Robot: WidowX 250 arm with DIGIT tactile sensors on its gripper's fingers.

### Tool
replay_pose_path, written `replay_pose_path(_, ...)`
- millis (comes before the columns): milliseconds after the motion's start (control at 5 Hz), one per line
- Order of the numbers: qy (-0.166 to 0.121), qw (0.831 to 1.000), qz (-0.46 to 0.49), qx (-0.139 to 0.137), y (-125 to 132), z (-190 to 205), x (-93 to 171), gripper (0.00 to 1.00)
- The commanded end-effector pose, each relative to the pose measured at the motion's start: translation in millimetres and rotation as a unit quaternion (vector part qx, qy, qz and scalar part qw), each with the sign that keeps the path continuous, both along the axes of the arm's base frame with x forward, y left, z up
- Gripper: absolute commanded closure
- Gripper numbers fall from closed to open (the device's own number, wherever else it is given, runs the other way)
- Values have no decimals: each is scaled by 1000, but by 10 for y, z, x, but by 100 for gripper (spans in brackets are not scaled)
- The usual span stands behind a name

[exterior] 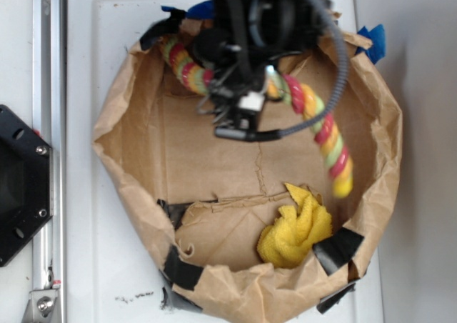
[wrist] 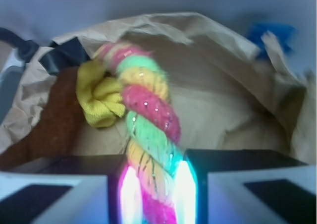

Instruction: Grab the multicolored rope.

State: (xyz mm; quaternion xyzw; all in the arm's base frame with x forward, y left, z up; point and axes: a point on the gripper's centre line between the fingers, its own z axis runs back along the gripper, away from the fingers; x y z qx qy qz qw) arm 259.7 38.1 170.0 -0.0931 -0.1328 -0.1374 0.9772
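Observation:
The multicolored rope (exterior: 320, 122), twisted red, yellow and pale green, hangs in an arc over the brown paper bag (exterior: 128, 144). One end droops to the right, blurred, and the other reaches the bag's back left rim. My gripper (exterior: 243, 119) is shut on the rope's middle. In the wrist view the rope (wrist: 148, 110) runs up from between my gripper (wrist: 154, 189) jaws, which press on both its sides.
A fluffy yellow cloth (exterior: 295, 230) lies at the bag's front right, also seen as the yellow cloth (wrist: 99, 97) in the wrist view. Black tape (exterior: 337, 249) patches the bag's rim. A black fixture (exterior: 18, 184) and metal rail (exterior: 46, 144) stand at the left.

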Motion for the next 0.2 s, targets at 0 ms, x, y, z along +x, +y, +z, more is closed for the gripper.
replay_pose_path(0, 20, 999, 50, 0, -118, 86, 54, 100)
